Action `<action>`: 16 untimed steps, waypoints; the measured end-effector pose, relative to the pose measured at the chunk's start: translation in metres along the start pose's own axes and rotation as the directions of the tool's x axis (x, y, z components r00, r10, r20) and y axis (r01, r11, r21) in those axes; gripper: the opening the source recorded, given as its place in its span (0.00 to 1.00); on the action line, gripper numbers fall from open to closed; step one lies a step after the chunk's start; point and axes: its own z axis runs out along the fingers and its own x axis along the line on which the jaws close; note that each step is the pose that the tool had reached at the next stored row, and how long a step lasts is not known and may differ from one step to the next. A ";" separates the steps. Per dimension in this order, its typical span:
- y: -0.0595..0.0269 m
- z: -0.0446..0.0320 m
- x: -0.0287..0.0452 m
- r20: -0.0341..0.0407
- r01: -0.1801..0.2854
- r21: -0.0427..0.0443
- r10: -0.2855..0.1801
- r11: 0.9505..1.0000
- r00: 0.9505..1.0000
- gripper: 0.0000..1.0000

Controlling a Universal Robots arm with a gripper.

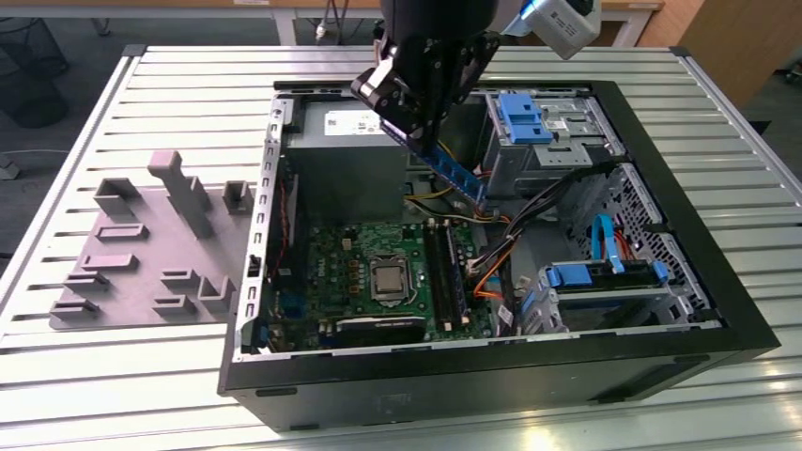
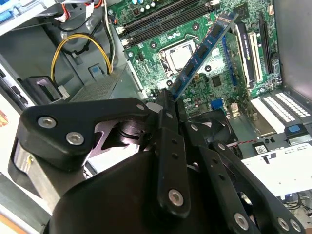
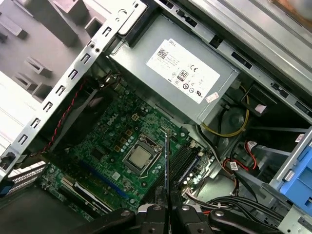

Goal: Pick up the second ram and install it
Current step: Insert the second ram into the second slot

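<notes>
Gripper [image 1: 426, 141]: we've got its fingers pinching the second ram [image 1: 459, 177] near its middle.
Second ram: hanging tilted above the motherboard [image 1: 363, 272], over its slots.

gripper [image 2: 165, 105]: matte black, flat linkage bars | silver screw heads at pivots | wrist camera housing [image 1: 561, 23]: grey-white box

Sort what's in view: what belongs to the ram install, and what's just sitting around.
Job:
black pincer, shut on the ram
long thin blue-green ram stick
green motherboard with long black slots

Lying about:
grey moulded fixture tray on the slatted table
blue drive brackets
grey power supply box
</notes>
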 end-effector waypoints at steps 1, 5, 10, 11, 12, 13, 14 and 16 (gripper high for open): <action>0.0000 0.0000 0.0000 0.000 0.000 0.000 0.000 1.000 1.000 0.14; 0.0000 0.0000 0.0000 0.000 0.000 0.000 0.000 1.000 1.000 0.14; 0.0000 0.0002 0.0000 0.001 -0.042 0.001 0.042 0.999 0.999 0.14; 0.0000 0.0003 0.0000 0.002 -0.059 0.002 0.059 0.998 0.998 0.14; 0.0000 0.0005 0.0000 0.002 -0.077 0.002 0.077 0.997 0.997 0.14; 0.0000 0.0006 0.0000 0.003 -0.095 0.002 0.095 0.995 0.995 0.14; 0.0000 0.0008 0.0000 0.003 -0.113 0.003 0.113 0.994 0.994 0.14; 0.0000 0.0011 0.0000 0.004 -0.148 0.003 0.148 0.989 0.989 0.14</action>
